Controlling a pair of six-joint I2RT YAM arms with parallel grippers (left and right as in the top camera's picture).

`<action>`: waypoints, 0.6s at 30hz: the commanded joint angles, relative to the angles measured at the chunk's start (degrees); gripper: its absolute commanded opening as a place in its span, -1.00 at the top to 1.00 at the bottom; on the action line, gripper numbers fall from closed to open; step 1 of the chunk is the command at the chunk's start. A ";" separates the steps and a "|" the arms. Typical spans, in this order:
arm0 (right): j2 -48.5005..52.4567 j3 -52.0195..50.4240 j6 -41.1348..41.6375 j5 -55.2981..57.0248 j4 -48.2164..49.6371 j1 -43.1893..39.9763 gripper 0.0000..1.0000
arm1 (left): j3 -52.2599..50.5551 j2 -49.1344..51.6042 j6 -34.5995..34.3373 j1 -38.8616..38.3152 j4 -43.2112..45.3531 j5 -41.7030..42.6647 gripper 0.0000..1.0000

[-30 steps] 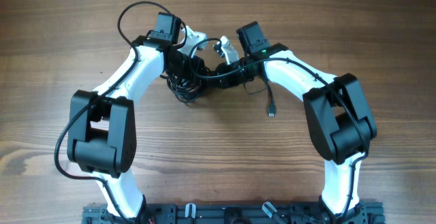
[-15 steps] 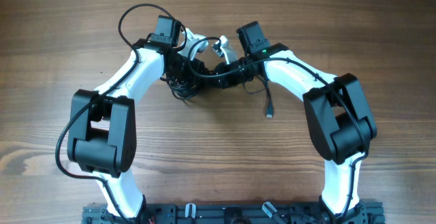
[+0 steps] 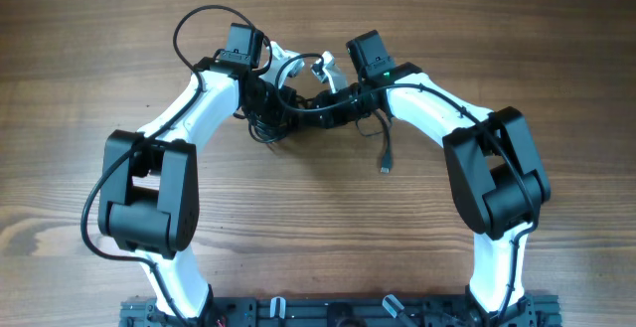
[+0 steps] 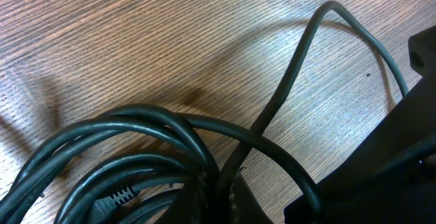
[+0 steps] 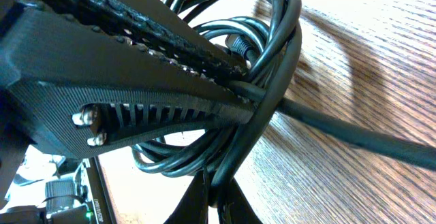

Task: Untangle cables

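The cables [image 3: 266, 126] form a knotted black bundle on the wooden table between the two arms. One loose end with a small plug [image 3: 384, 168] trails toward the front. In the left wrist view the coil [image 4: 129, 149] fills the lower left, and one strand [image 4: 293, 67] rises to the upper right. My left gripper [image 4: 219, 195] is shut on a strand at the coil's edge. My right gripper [image 5: 216, 195] is shut on a strand of the bundle [image 5: 272, 54], close beside the left gripper's black ribbed finger [image 5: 122, 81]. Both grippers meet over the bundle [image 3: 298, 106].
Thicker black wires of the arms loop at the back left [image 3: 189, 24]. The right arm's dark body [image 4: 402, 156] crowds the right side of the left wrist view. A black rail [image 3: 328, 312] runs along the table's front edge.
My left gripper has closed onto a strand of the cables. The loose plug end has slid a little to the left. The arms have hardly moved.
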 commanded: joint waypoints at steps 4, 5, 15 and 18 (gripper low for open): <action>-2.21 -0.04 0.13 -2.69 0.44 0.24 0.91 | -0.79 -2.03 0.44 -0.15 -1.27 0.55 0.86; -2.21 -0.04 0.22 -2.69 0.46 0.24 0.91 | -0.79 -2.38 0.44 -0.15 -1.49 0.55 0.87; -2.21 -0.04 8.13 6.05 0.46 0.24 0.92 | -0.79 -4.83 -0.24 0.94 -2.05 0.90 0.92; -2.19 -0.04 11.32 9.55 0.31 0.24 0.91 | -0.79 -5.75 -0.22 2.23 -2.67 2.64 0.92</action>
